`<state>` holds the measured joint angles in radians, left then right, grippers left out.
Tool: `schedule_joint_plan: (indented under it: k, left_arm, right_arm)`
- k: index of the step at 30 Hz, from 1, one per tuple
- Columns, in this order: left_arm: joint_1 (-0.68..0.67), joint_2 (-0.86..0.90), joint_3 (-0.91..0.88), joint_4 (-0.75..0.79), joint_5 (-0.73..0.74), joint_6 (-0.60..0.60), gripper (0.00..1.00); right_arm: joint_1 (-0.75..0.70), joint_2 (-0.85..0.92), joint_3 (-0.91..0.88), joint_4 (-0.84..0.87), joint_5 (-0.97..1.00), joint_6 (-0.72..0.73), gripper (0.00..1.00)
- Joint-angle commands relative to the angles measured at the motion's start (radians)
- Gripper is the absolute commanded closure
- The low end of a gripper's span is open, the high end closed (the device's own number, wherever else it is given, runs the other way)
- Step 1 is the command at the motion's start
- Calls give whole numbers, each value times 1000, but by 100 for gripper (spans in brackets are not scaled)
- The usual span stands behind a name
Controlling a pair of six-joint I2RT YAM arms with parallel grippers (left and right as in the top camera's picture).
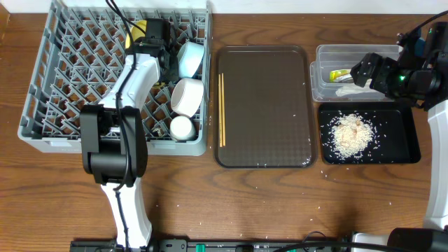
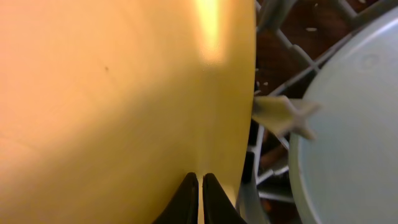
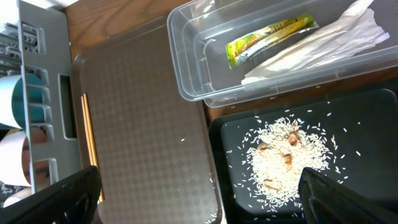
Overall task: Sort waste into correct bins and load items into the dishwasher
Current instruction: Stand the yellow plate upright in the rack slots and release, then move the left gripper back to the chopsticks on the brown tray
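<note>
Yellow round plate [image 2: 112,106] sits among the pegs of the grey plastic dish rack [image 1: 63,84], upper left of the overhead frame. My left fingers [image 2: 189,199] are pinched narrow on its rim. My right fingers [image 3: 62,199] are spread wide and empty over the clear rectangular plastic tub [image 1: 316,70], upper right.

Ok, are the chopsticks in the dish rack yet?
No, the chopsticks lie on the brown tray along its left edge, outside the dish rack.
</note>
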<state>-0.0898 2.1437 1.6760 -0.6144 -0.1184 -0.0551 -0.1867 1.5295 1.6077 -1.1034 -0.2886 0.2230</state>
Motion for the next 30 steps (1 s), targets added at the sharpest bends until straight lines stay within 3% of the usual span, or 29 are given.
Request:
schedule_joint_plan:
  k: [1, 12, 15, 21, 26, 30]
  left_arm:
    - [-17, -124, 15, -1, -13, 3, 92]
    - [-40, -219, 15, -9, 43, 6, 92]
    - [-80, -239, 15, -21, 110, 6, 92]
    - [-183, -291, 15, -49, 111, 5, 92]
    - [-242, -319, 15, -148, 113, -160, 91]
    - [-279, -312, 8, -216, 173, -265, 83]
  right_arm:
    - [5, 0, 13, -1, -7, -3, 1]
    - [5, 0, 13, -1, -7, -3, 1]
    - [5, 0, 13, -1, -7, -3, 1]
    - [5, 0, 13, -1, -7, -3, 1]
    - [5, 0, 13, -1, -7, -3, 1]
    - [5, 0, 13, -1, -7, -3, 1]
